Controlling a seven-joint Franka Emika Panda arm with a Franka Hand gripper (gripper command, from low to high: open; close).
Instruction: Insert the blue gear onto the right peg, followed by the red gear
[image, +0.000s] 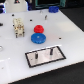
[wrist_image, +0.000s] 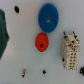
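The blue gear (image: 38, 37) lies flat on the white table, just behind the grey plate with a black rim (image: 56, 55). The red gear (image: 39, 28) lies right behind the blue gear, close to it. Two thin dark pegs stand on the plate: the right peg (image: 51, 50) and the left one (image: 37, 56), both bare. The wrist view looks down on the blue gear (wrist_image: 48, 18) and the red gear (wrist_image: 42, 41), lying apart. One of my gripper's fingers shows in the wrist view.
A beige slotted block (image: 19, 27) stands to the exterior view's left of the gears and shows in the wrist view (wrist_image: 70, 50). A small dark-blue piece (image: 53, 8) and a small black item (image: 46, 16) lie at the back. A dark teal shape (wrist_image: 3, 30) fills one wrist-view edge.
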